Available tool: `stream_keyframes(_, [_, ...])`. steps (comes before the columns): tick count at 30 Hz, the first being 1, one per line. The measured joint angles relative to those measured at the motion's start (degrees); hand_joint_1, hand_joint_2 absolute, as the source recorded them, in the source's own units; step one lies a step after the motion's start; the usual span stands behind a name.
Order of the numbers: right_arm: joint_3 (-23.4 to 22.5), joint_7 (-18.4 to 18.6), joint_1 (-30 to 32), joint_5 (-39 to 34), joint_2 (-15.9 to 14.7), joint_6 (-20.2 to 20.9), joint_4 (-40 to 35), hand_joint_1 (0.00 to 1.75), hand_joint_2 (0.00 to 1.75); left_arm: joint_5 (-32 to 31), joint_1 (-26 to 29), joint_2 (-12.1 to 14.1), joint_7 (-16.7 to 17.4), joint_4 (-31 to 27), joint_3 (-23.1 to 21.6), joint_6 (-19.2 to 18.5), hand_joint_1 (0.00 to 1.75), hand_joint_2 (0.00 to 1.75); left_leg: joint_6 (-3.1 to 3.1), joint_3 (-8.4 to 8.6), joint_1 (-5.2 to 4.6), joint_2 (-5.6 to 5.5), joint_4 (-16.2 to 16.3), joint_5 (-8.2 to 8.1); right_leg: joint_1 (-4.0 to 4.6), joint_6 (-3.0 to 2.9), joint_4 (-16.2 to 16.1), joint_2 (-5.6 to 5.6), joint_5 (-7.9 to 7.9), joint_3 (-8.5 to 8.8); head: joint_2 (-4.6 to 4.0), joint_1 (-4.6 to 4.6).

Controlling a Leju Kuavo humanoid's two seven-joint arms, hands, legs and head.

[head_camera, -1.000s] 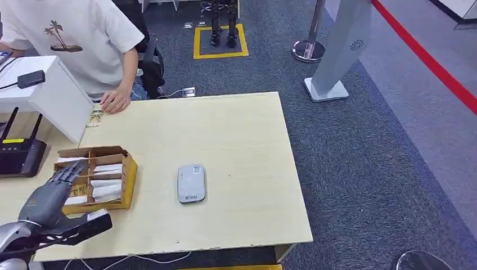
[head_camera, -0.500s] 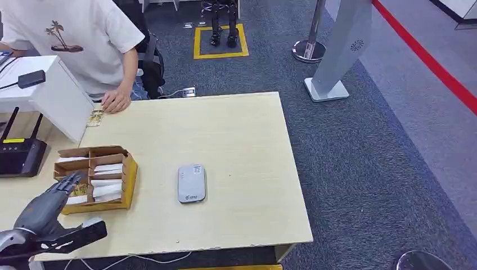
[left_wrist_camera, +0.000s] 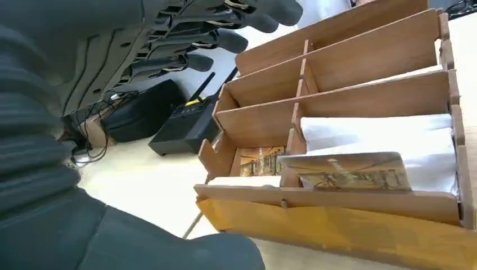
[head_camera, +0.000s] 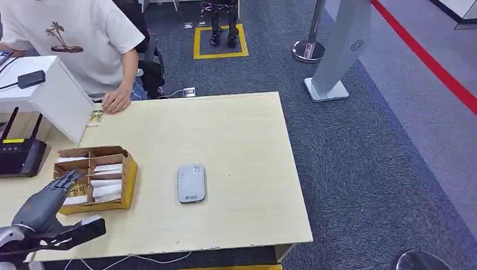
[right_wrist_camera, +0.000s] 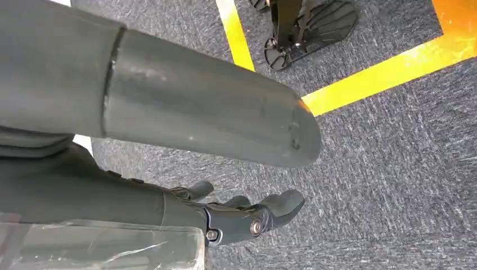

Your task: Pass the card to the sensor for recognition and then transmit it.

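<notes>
Pale wood forms the surface (head_camera: 236,140) on which everything stands. At its far left edge a black router (head_camera: 19,154) with two upright antennas is seen beside a white box (head_camera: 53,98). Just nearer, the left hand (head_camera: 48,197) is held low over the near left corner, palm down, its fingers (left_wrist_camera: 225,40) stretched forward and spread, nothing held in them; the fingertips are seen reaching the left rim of a brown divided card box (head_camera: 98,180). The thick thumb (head_camera: 76,233) is pointed to the right, apart from the fingers. In the box, white cards are stacked in the compartments, and a printed card (left_wrist_camera: 349,171) is lying in the nearest compartment, not touched by the hand. At the far edge a person's hand (head_camera: 115,101) is rested on the surface, with another printed card (head_camera: 94,118) lying just beside it. Near the middle a grey sensor (head_camera: 191,183) is lying flat, well apart from the box. The right hand (right_wrist_camera: 247,216) is hung over grey carpet, fingers stretched out and holding nothing.
</notes>
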Motion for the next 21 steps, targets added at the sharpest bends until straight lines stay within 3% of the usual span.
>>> stream_keyframes(21, [0.0,0.02,-0.2,1.22,0.0,0.04,0.0,0.0,0.0,0.74,-1.82,0.18,-0.13,2.34,-1.88,-0.68,0.0,1.75,0.0,0.0,0.0,0.03,0.0,0.0,0.01,-0.01,0.0,0.03,0.01,0.0,0.0,-0.04])
